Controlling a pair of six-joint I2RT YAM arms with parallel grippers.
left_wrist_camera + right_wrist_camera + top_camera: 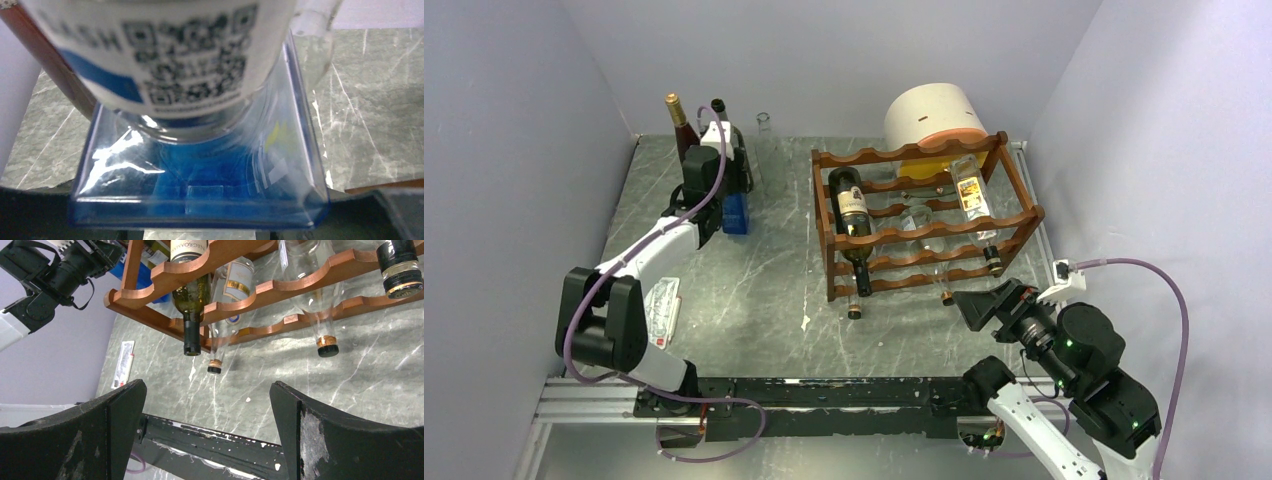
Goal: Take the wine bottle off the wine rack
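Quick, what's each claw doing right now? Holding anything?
Left gripper: close against a labelled bottle and a blue clear container; grip cannot be told.
Right gripper: open, empty, facing the wine rack.

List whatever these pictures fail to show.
Left gripper: top view, jaws hidden beneath its own wrist; left wrist view shows fingers only at its bottom corners.
Bottle label: left wrist view, blurred and cut by the top edge.
Wine rack: right wrist view, upper tiers cut by the top edge.
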